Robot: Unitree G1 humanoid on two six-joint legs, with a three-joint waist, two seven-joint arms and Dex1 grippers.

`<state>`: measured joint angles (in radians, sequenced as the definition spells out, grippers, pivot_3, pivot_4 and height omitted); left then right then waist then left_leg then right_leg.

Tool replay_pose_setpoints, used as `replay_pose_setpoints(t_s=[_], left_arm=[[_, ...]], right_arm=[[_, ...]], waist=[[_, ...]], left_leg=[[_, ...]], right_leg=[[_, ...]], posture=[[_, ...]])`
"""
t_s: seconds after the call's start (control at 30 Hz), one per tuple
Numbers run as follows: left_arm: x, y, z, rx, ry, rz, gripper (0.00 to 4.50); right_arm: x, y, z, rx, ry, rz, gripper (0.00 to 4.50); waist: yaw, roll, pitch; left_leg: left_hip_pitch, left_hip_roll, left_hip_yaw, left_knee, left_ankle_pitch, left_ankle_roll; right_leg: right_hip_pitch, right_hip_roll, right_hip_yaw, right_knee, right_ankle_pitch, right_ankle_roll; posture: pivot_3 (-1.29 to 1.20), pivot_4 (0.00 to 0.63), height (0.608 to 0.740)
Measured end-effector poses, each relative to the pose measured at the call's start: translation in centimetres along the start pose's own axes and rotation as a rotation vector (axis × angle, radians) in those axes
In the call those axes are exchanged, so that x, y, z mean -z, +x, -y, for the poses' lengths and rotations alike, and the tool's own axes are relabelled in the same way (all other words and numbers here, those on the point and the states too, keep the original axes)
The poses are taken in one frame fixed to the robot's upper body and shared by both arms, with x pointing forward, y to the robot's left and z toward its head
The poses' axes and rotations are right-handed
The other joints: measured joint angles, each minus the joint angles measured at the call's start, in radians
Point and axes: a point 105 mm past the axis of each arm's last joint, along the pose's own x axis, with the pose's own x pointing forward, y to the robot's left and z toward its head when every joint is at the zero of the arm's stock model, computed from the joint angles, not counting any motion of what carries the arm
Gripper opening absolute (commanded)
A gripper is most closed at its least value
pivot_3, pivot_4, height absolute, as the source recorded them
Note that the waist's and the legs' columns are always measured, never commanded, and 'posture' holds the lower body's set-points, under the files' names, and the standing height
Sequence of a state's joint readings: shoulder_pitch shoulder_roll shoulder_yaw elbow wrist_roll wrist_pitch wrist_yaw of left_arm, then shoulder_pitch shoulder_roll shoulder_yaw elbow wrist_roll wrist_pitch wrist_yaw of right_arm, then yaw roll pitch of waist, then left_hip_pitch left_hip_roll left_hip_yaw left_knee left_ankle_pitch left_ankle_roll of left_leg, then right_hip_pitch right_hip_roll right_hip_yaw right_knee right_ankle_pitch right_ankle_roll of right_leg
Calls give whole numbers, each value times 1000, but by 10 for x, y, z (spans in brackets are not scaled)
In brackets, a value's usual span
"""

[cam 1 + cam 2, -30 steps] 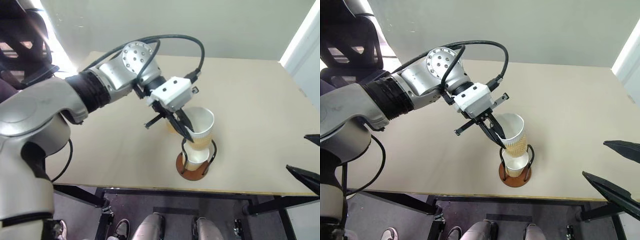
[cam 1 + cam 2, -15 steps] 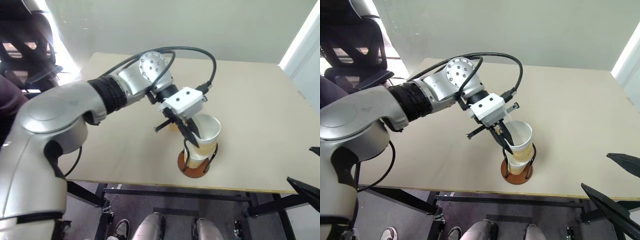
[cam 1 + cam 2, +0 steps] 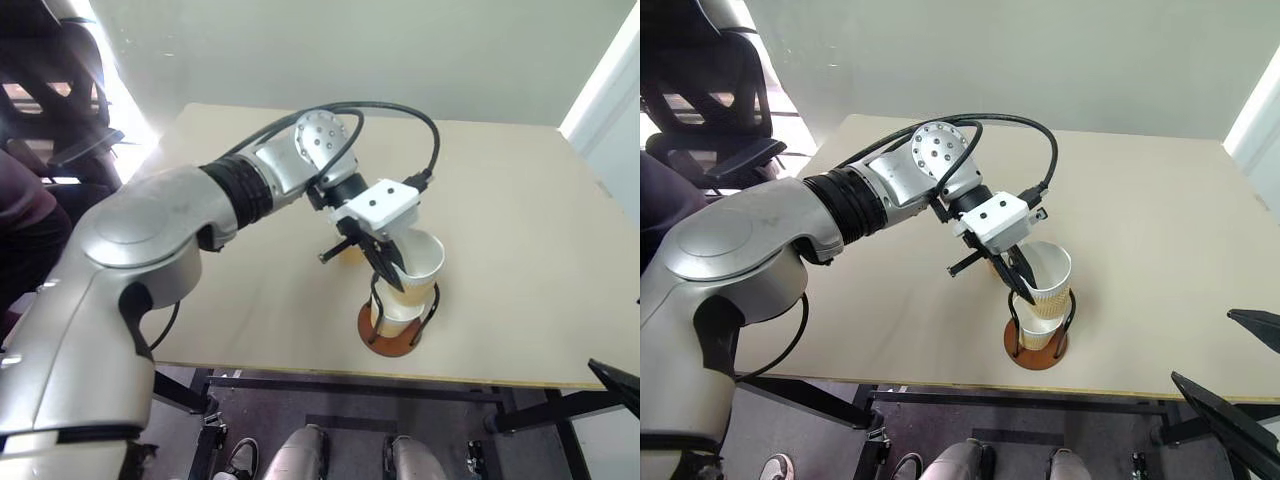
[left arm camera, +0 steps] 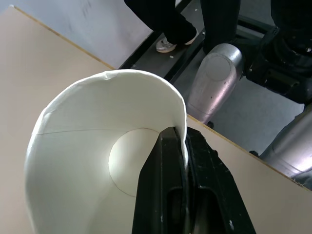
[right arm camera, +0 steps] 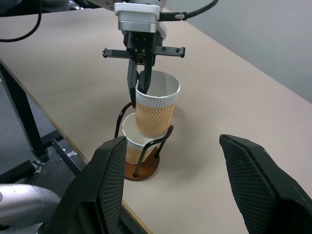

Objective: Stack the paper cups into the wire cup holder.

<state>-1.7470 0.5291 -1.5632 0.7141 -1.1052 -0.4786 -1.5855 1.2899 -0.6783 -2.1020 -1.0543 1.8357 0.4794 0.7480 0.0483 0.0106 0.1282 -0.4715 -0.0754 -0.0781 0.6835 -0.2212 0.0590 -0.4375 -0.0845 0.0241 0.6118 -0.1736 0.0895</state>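
Beige laminate counter (image 3: 520, 200) in my head view. My left end effector (image 3: 392, 272) pinches the rim of a tapered paper cup (image 3: 418, 268) with white inside and orange ribbed wall, tilted, its bottom just above a second like cup (image 3: 392, 316) seated in the wire cup holder (image 3: 388, 343), a reddish-brown disc with black wire loops near the counter's front edge.

Left wrist view: black fingers (image 4: 168, 195) clamp the cup wall, one inside, one outside.

Right wrist view: right end effector (image 5: 180, 180) part open, empty, away from the holder. Upper cup's base hovers just above the lower cup's mouth, between the loops.
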Motion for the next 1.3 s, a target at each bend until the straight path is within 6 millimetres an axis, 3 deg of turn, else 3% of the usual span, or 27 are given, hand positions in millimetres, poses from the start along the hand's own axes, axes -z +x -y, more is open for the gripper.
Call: replay_pose_setpoints(t_s=[0.7, 0.8, 1.13, 1.3], left_arm=[[7, 5, 5, 30, -36, -12, 18], [9, 7, 5, 35, -42, -16, 649], [13, 9, 5, 37, -54, -23, 4149], [9, -6, -10, -75, -50, -2, 4149]], right_arm=[[-4, 0, 1, -5, -22, -3, 3093], [-4, 0, 1, -4, -22, -3, 3093], [-4, 1, 1, -5, -19, -11, 3093], [-3, 2, 3, -5, -28, -5, 3093]], waist=[[2, -1, 1], [2, -1, 1], [2, -1, 1], [2, -2, 1]], left_leg=[[1, 0, 1, 0, -1, 0], [1, 0, 1, 0, -1, 0], [1, 0, 2, 1, 0, 0], [1, 0, 2, 1, 0, 1]], right_leg=[[1, 0, 0, 1, -2, -1], [1, 0, -1, 1, -2, -1], [1, -1, -1, 2, -2, -1], [1, -1, -1, 3, -2, -1]], posture=[[0, 150, 740], [0, 150, 740], [0, 150, 740], [0, 150, 740]])
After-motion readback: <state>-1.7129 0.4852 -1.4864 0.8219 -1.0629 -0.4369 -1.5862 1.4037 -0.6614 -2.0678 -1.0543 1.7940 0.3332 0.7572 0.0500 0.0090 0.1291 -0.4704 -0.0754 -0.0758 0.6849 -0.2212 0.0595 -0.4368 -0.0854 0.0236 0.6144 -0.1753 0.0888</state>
